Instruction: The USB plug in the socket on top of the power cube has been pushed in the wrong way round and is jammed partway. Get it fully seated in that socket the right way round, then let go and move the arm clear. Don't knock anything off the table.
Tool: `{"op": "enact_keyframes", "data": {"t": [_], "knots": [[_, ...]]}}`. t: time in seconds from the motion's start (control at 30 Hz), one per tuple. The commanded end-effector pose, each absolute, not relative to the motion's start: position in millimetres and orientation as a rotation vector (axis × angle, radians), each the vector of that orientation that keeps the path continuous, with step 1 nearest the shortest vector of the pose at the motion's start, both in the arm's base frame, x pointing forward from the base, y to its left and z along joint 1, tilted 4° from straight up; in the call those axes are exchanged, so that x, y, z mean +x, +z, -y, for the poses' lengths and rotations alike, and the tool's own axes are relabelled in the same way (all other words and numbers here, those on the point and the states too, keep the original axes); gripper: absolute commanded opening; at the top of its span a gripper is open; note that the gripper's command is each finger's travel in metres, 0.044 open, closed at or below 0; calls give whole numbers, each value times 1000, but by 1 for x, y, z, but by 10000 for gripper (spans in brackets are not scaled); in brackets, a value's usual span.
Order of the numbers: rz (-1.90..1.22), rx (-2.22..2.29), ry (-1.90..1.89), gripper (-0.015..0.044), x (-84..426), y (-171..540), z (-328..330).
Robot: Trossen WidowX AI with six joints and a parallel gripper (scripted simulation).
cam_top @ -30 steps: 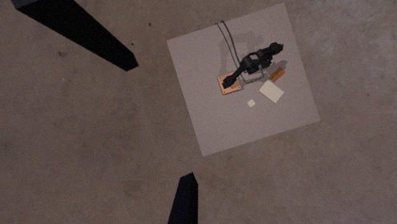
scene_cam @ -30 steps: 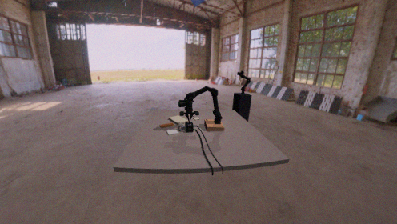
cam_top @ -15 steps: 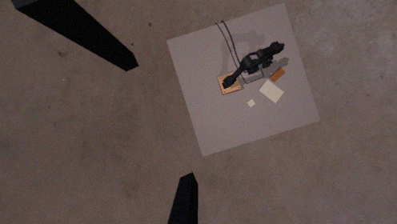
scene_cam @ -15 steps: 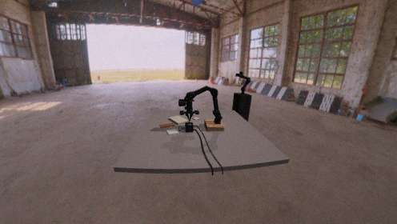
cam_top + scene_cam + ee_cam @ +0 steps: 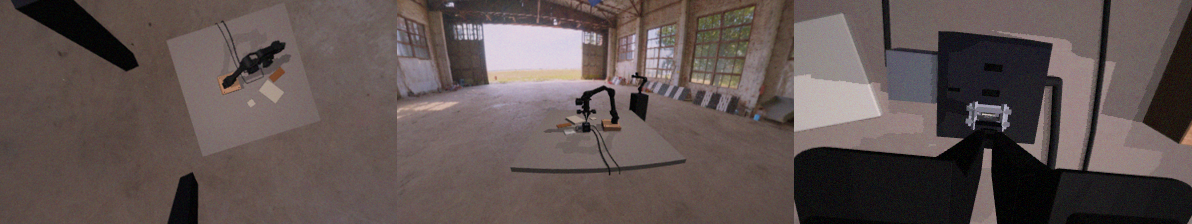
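i see the table (image 5: pixel 645 152) as a grey slab on the hall floor, with my arm (image 5: pixel 605 94) arched over it from a wooden base (image 5: pixel 611 126) and two cables (image 5: pixel 605 154) running off the near edge. in the top view a pale sheet (image 5: pixel 271 91) and an orange block (image 5: pixel 277 74) lie near the arm, at about 3 o'clock from the base.

in the wrist view the power cube (image 5: pixel 994 85) fills the centre, dark, with three slots on its top face. the usb plug (image 5: pixel 988 116) sits at the cube's 6 o'clock edge, its silver shell in the socket; i judge it not yet seated.

the jaws are narrow and pinched on the usb plug.

my worry: if i pull crooked, the jammed plug may drag the cube with it and shove the grey pad (image 5: pixel 911 75) at 9 o'clock, or the thin grip may slip when i turn the plug round.
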State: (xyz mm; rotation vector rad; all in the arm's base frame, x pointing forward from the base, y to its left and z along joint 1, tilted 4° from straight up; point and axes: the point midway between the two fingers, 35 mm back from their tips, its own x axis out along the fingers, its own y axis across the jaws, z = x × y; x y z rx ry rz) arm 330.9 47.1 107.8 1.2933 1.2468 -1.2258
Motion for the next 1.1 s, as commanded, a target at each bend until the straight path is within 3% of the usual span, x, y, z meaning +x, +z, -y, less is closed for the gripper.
{"op": "enact_keyframes", "data": {"t": [0.0,0.5,1.07], "knots": [[-1245,1293,-1218,0,331,113,-47],[-1253,1283,-1211,0,331,117,-47],[-1415,976,-889,0,331,116,-47]]}}
